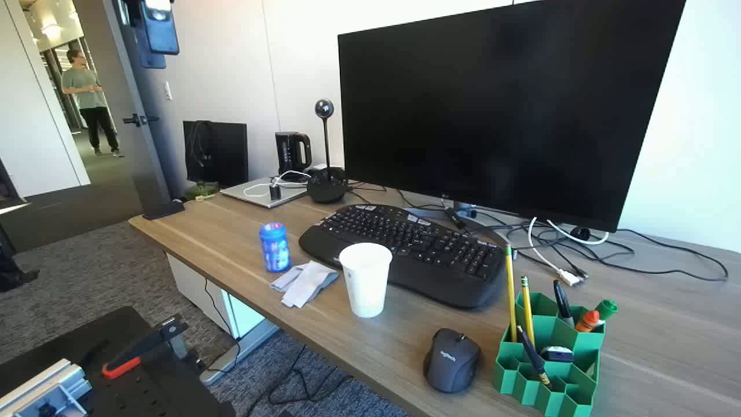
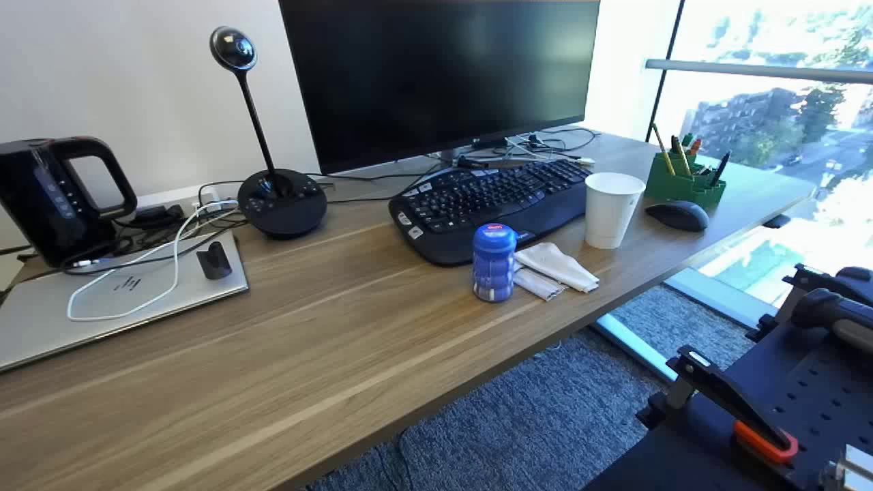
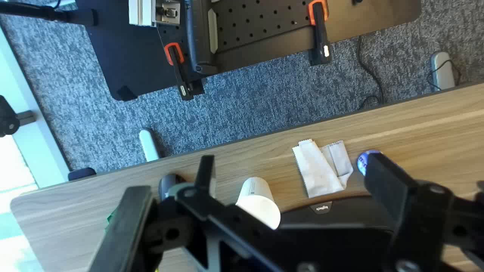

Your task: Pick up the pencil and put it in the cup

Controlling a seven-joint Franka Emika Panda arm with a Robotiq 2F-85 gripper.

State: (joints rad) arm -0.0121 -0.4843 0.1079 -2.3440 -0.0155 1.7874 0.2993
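Two yellow pencils (image 1: 512, 295) are stood in the holder (image 1: 550, 330), their lower ends hidden in its cells, with a dark pen (image 1: 561, 299) in another cell; which of the two is meant cannot be told. The holder is set toward the end of the desk (image 2: 273, 382) by the window (image 2: 771, 123). The cup (image 2: 610, 211) is stood upright between the keyboard (image 1: 417, 243) and the desk's front edge; between cup and holder the mouse (image 1: 452, 360) is placed, also near that edge. On the cup's other side a cloth (image 3: 317, 170) is laid near the front edge, and the can (image 2: 494, 262) is stood upright just beside it; whether can and cloth touch cannot be told. The monitor (image 1: 492, 116) is set along the back edge, behind the keyboard. Toward the desk's other end a closed laptop (image 2: 129, 294) is laid, and behind it, by the back edge, the kettle (image 2: 48, 198) is stood. In the wrist view the fingers (image 3: 391, 189) are spread wide above the desk, and cup and cloth are seen between them, while the can is partly covered by one finger.
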